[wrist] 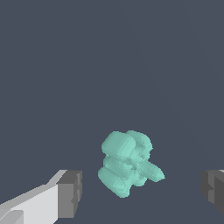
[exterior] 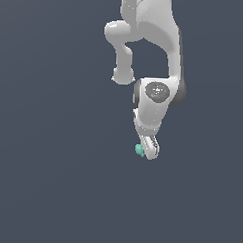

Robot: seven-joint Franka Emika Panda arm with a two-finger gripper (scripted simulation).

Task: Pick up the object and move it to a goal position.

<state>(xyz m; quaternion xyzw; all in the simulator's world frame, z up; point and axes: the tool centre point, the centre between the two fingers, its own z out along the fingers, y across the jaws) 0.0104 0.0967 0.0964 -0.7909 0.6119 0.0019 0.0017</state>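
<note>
The object [wrist: 129,164] is a small teal-green lumpy blob lying on the dark grey-blue surface. In the wrist view it sits between my two dark finger pads [wrist: 70,192], nearer that pad than the other, with a gap on each side. My gripper [wrist: 142,192] is open and touches nothing. In the exterior view the white gripper [exterior: 149,150] points down at the surface, and the object [exterior: 139,150] peeks out at its tip on the exterior view's left side.
The white arm [exterior: 156,55] comes down from the top of the exterior view. Around the object there is only the flat dark grey-blue surface [exterior: 51,180]. No goal marker shows.
</note>
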